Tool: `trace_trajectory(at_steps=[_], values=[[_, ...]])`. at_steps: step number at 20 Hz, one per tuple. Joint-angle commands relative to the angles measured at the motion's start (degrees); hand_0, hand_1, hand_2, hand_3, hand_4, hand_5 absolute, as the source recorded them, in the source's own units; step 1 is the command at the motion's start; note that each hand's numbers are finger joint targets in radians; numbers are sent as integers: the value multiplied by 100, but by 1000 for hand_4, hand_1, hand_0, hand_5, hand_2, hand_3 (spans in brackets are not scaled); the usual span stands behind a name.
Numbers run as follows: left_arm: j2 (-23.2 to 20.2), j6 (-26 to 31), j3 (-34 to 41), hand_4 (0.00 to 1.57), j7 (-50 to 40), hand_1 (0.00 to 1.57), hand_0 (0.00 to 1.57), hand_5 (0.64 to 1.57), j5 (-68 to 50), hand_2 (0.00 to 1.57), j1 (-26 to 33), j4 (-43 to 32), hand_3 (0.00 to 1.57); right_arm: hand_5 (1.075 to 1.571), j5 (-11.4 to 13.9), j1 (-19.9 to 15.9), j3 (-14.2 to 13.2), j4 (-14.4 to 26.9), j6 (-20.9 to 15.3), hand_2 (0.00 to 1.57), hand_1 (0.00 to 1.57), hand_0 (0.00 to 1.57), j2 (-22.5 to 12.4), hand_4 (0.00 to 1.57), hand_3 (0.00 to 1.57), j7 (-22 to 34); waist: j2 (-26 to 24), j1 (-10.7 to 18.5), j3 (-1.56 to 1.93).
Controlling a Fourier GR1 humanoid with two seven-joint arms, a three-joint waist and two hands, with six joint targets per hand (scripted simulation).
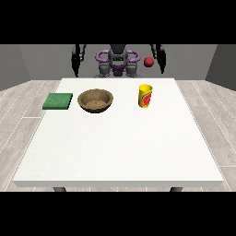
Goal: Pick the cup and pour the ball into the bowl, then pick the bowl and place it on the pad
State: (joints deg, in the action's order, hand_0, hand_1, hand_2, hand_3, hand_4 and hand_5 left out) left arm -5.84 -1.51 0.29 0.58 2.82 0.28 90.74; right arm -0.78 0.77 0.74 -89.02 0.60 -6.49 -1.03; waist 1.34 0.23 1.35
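Note:
A yellow cup with a red mark stands upright on the white table, right of centre and near the far edge. A red ball shows above and behind the cup, in the air, apart from it. A brown wooden bowl sits left of the cup, and nothing shows inside it. A green pad lies flat to the bowl's left. The hand at the view's left and the hand at the view's right both hang beside the robot's body, behind the table's far edge, the latter next to the red ball.
The table's wide near half lies in front of the pad, bowl and cup. Grey wooden floor surrounds the table, and the robot's torso stands behind the far edge.

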Motion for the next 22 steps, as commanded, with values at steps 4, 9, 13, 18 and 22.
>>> trace_trajectory(at_steps=[4, 9, 13, 18, 22], values=[[-216, 94, 50, 0, -396, 0, 0, 1535, -64, 0, -75, 524, 0, 1571, -24, -42, -79, -506, 29, 0, 0, 0, -241, 1058, 305, 408, -1333, -52, -120], [403, 270, 91, 0, -1104, 0, 0, 1529, -1255, 0, -470, 1059, 0, 1570, -322, -670, 683, -1285, -428, 0, 0, 0, 619, 919, 0, 1192, -2690, 91, -171], [545, 127, 109, 0, -2280, 0, 0, 1550, -1877, 0, -204, 1578, 0, 1570, -164, -518, 1559, -1279, -1686, 0, 0, 0, 638, 724, 0, 2230, -3080, 483, -143], [307, 411, 110, 0, -2468, 0, 0, 1535, -2185, 0, 55, 1947, 0, 1571, 357, -1002, 2781, -1484, -2996, 0, 0, 0, 646, 512, 0, 2810, -2629, 213, -141], [135, 421, 392, 0, -1583, 0, 0, 1517, -1785, 0, -1024, 1556, 0, 1570, 730, -2351, 2245, -1128, -2521, 0, 0, 0, 648, 198, 0, 2519, -1146, -3, -139]])
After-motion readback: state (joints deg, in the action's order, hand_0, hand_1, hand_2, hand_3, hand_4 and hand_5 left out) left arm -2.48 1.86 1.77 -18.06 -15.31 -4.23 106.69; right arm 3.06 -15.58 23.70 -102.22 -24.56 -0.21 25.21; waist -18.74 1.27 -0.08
